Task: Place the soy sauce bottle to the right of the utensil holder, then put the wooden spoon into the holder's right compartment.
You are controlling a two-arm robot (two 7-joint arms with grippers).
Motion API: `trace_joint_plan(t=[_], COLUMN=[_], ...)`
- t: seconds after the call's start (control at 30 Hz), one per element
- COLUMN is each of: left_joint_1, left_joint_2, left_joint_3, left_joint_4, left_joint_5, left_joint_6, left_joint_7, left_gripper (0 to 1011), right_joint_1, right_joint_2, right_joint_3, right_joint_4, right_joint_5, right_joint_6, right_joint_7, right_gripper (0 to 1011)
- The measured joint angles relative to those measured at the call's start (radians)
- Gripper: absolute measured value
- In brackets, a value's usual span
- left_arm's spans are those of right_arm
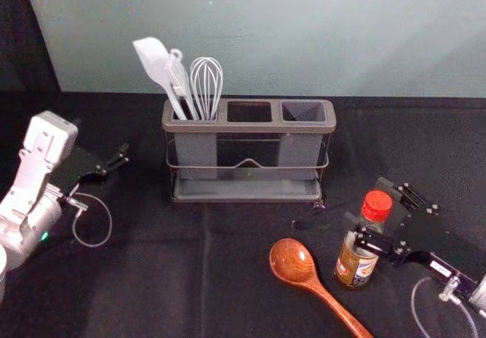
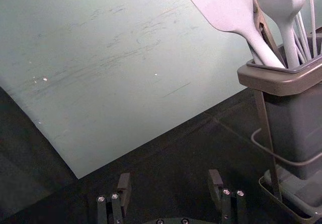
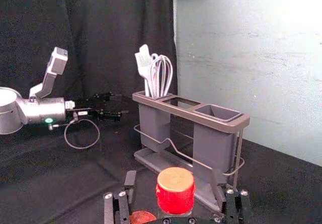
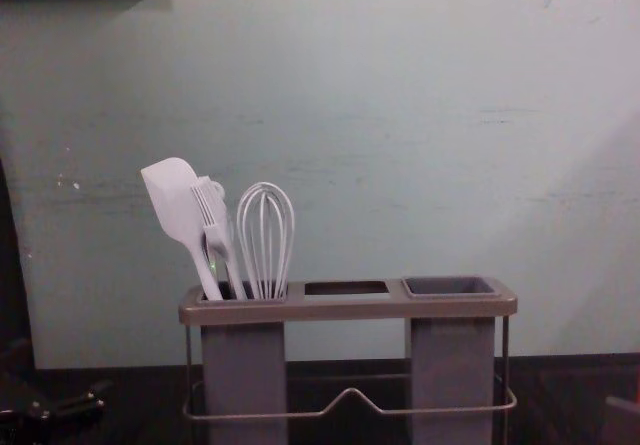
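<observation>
Nearest, the wooden spoon (image 1: 291,260) lies on the black-covered counter (image 1: 152,277), beside the upright soy sauce bottle (image 1: 355,266). The right end effector (image 1: 367,200), spread wide, brackets the bottle. The left end effector (image 1: 114,162), also wide, lies left of the utensil holder (image 1: 249,127), whose left compartment contains a spatula (image 1: 154,61), basting brush (image 1: 178,78) and whisk (image 1: 206,80).
</observation>
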Motion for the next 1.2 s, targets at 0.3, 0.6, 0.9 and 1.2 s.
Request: trace_joint_plan(t=[0.3, 0.6, 0.9, 1.2], left_joint_1=[0.000, 0.000, 0.000, 0.000], left_joint_2=[0.000, 0.000, 0.000, 0.000], left_joint_3=[0.000, 0.000, 0.000, 0.000], left_joint_4=[0.000, 0.000, 0.000, 0.000], left_joint_5=[0.000, 0.000, 0.000, 0.000], left_joint_6=[0.000, 0.000, 0.000, 0.000], left_joint_7=[0.000, 0.000, 0.000, 0.000], left_gripper=[1005, 1005, 1005, 1005], right_joint_1=[-0.004, -0.008, -0.021, -0.020], right_joint_2=[-0.012, -0.026, -0.032, -0.053], right_joint_3=[0.012, 0.025, 0.048, 0.088], right_joint_4=[-0.002, -0.006, -0.026, -0.028], right_joint_5=[-0.030, -0.057, -0.066, -0.067], right_joint_6=[0.003, 0.008, 0.014, 0.010], right_joint_7=[0.015, 0.024, 0.026, -0.002], right_gripper=[734, 425, 381, 381])
